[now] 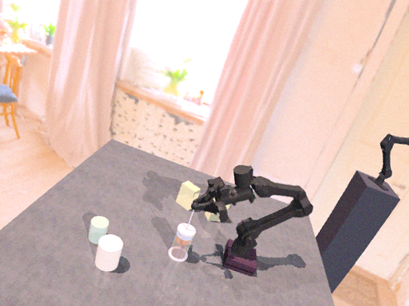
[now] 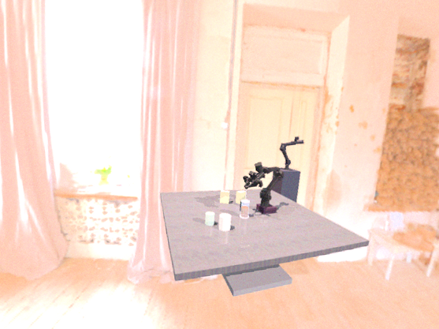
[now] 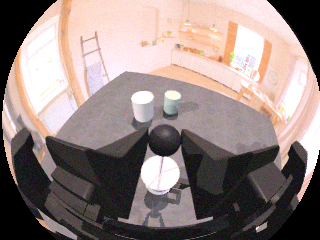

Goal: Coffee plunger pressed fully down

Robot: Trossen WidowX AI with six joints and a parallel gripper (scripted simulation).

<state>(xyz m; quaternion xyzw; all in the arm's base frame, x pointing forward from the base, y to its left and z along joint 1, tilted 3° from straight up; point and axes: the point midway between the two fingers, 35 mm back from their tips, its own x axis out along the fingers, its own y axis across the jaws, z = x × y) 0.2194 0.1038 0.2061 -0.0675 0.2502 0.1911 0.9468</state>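
Your gripper (image 3: pixel 164 150) has its jaws pinching the black knob (image 3: pixel 164 139) atop the plunger rod (image 1: pixel 190 218). The coffee press (image 1: pixel 182 242) stands upright on the counter (image 1: pixel 54 264), directly below the jaws and just beside the arm's base. The rod runs nearly vertical, so push straight down along it; any sideways lean could tip the press.

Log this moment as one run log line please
phase: grasp | gripper: shut on plunger knob | plunger: up | coffee press: upright
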